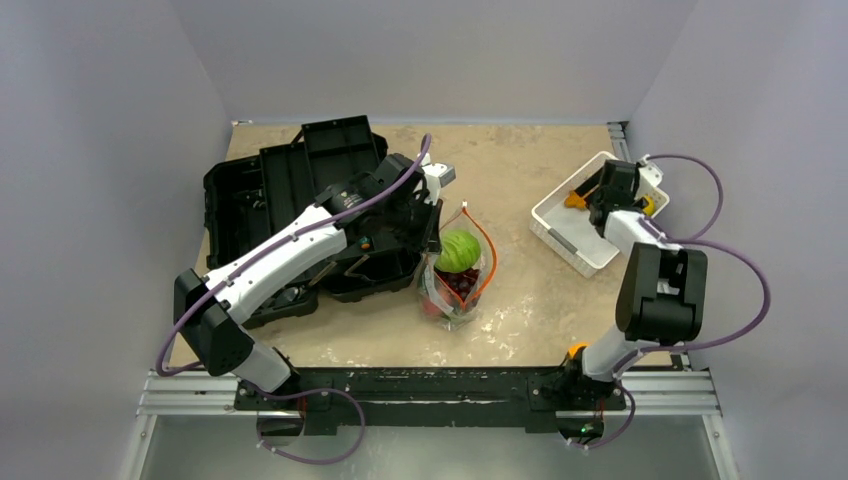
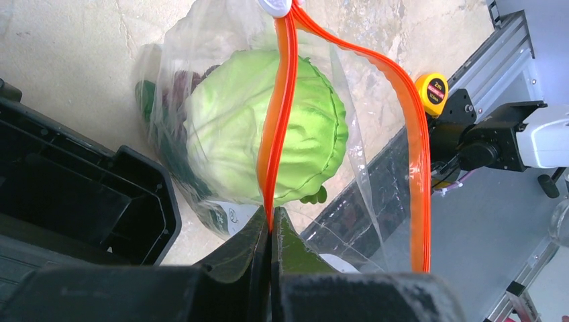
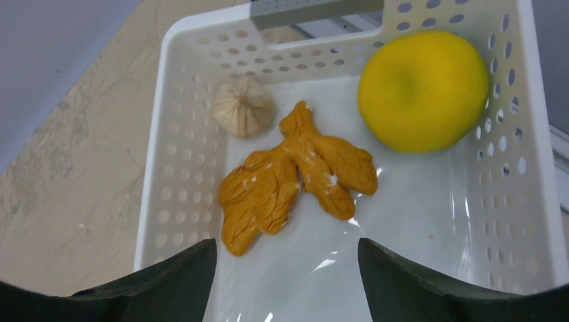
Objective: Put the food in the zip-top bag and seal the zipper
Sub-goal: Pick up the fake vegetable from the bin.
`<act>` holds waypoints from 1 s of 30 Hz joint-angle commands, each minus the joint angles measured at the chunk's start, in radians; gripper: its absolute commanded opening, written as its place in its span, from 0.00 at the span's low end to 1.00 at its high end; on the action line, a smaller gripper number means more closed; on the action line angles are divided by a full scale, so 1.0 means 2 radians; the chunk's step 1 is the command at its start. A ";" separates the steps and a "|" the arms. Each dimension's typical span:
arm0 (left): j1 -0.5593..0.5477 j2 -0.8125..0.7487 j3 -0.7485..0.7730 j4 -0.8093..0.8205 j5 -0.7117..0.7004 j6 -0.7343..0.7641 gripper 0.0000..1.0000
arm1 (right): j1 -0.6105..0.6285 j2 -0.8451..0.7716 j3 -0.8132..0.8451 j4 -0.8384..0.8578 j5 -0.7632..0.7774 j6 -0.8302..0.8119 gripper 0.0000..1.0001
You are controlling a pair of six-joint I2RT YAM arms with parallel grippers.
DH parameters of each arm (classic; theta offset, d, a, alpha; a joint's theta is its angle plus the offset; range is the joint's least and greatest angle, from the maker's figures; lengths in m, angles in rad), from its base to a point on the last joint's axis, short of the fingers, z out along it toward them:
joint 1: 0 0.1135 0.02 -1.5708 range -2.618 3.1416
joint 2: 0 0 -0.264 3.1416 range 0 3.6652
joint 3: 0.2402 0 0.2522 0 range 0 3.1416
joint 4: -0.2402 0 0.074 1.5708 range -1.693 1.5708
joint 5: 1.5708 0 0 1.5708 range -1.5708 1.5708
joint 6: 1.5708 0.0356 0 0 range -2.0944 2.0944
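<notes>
Between jaws of left gripper (image 2: 270, 227): zipper (image 2: 277, 134) pinched; cabbage (image 2: 225, 134) beyond.

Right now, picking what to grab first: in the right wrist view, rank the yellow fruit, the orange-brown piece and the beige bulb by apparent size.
1. yellow fruit and orange-brown piece: about alike, one round, one sprawling; I won't rank them.
2. beige bulb: clearly smallest.

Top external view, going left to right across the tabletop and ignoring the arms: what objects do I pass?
black toolbox → zip-top bag with the cabbage in it → white basket
</notes>
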 commanded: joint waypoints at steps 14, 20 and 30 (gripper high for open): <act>-0.003 -0.006 0.023 0.011 0.025 0.001 0.00 | -0.053 0.167 0.164 0.071 -0.072 0.036 0.61; -0.003 0.002 0.022 0.012 0.028 -0.004 0.00 | -0.055 0.188 0.184 0.061 -0.061 0.017 0.53; -0.003 0.004 0.023 0.013 0.035 -0.006 0.00 | -0.056 0.212 0.216 0.059 -0.062 -0.020 0.42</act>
